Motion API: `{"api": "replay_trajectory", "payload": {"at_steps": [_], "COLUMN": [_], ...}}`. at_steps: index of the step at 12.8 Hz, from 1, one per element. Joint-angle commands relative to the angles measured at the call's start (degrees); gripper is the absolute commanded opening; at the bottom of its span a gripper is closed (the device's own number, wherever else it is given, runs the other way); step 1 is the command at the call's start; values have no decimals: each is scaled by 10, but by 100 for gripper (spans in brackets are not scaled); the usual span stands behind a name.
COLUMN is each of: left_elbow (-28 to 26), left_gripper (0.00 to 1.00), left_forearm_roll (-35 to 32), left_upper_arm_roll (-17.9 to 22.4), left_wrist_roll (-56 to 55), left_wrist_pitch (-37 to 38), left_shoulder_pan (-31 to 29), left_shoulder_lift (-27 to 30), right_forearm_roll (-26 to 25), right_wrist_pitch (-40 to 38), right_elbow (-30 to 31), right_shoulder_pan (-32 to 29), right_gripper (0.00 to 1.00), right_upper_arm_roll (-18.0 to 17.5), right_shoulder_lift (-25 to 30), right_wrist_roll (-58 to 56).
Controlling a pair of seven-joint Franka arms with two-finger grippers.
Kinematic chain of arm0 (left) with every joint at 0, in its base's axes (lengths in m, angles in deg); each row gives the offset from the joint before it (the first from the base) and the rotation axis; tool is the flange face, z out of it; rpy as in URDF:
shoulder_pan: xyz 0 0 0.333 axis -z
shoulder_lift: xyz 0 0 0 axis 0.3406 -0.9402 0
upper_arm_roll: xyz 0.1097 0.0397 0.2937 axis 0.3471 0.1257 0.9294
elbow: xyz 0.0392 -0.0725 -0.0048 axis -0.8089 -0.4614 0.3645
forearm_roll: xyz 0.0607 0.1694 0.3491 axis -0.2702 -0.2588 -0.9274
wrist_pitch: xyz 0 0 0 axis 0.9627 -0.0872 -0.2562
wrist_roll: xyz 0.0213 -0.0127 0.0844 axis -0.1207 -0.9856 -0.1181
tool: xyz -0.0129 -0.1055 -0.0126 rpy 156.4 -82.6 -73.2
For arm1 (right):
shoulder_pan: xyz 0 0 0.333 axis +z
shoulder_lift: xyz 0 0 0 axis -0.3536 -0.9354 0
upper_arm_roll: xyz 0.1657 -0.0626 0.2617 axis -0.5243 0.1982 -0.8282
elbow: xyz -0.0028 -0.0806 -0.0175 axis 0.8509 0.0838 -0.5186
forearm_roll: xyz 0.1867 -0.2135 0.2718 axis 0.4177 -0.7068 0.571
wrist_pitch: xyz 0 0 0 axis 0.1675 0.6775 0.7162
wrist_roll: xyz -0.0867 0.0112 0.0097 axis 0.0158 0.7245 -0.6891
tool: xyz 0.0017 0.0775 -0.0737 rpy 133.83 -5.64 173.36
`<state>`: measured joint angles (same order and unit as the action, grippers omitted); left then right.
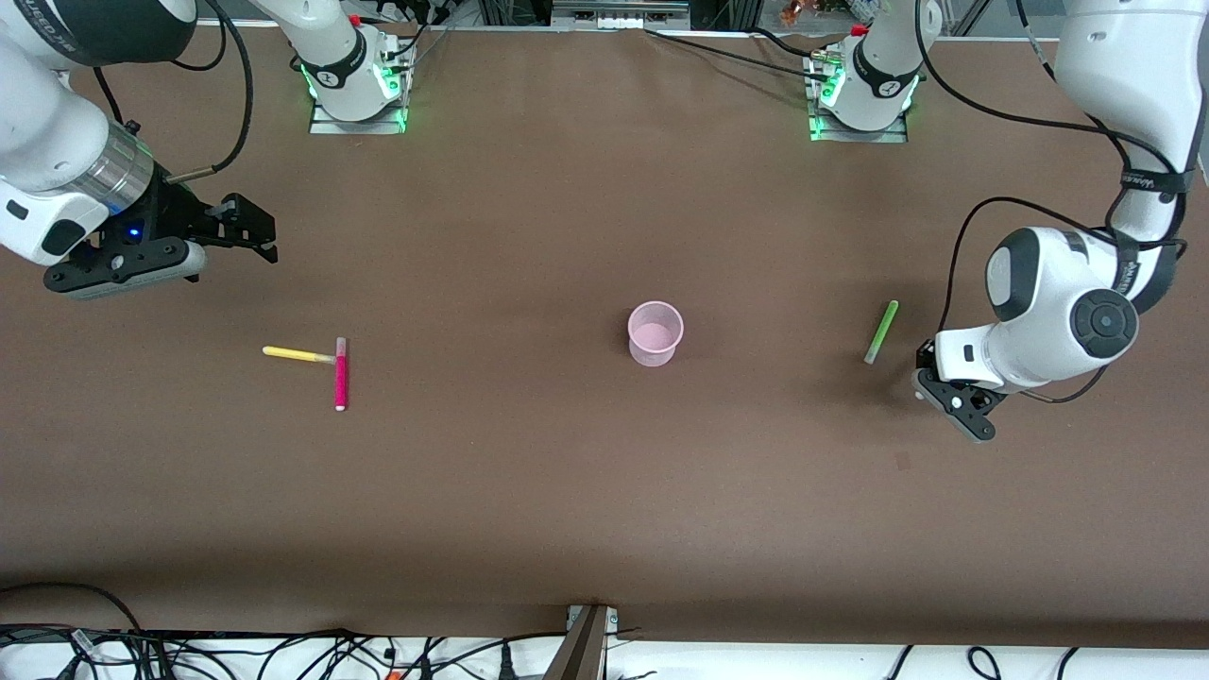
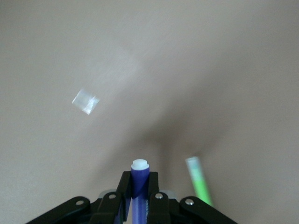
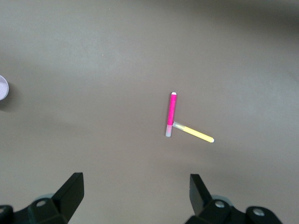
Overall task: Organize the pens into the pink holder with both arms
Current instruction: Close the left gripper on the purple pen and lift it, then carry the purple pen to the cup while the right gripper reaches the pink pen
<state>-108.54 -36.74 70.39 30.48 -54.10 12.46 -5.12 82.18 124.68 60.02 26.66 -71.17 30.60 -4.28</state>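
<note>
The pink holder (image 1: 655, 331) stands upright at the table's middle; its edge shows in the right wrist view (image 3: 3, 87). The yellow pen (image 1: 296, 354) and the magenta pen (image 1: 340, 374) lie touching in an L toward the right arm's end; both show in the right wrist view, yellow (image 3: 195, 134) and magenta (image 3: 171, 113). The green pen (image 1: 881, 331) lies toward the left arm's end, beside my left gripper (image 1: 956, 401). My left gripper (image 2: 138, 181) is shut on the purple pen (image 2: 139, 173), low over the table. My right gripper (image 1: 247, 229) is open and empty, in the air.
A small square of clear tape or film shows on the brown table in the left wrist view. The arms' bases (image 1: 357, 80) stand along the table's edge farthest from the front camera. Cables lie below the table's edge nearest that camera.
</note>
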Motion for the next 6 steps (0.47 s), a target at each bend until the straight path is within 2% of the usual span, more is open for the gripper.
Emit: {"api": "replay_trajectory", "payload": {"at_steps": [1, 6], "left_elbow": [79, 88], "left_gripper": [0, 0], "left_forearm_roll": [23, 121], "left_upper_arm_roll": [-56, -219], "left_wrist_roll": [-11, -3], "left_wrist_pitch": [110, 111], "left_shoulder_pan": [1, -6], "left_shoulder_lift": [-6, -4], "right_forearm_roll": [-11, -5], "right_wrist_pitch": [0, 12], "right_elbow": [-7, -7], "right_shoulder_pan": [-1, -8], "right_gripper": [100, 100], "right_upper_arm_roll": [-1, -1], "right_shoulder_lift": [-2, -21], "right_wrist_roll": [-5, -1]}}
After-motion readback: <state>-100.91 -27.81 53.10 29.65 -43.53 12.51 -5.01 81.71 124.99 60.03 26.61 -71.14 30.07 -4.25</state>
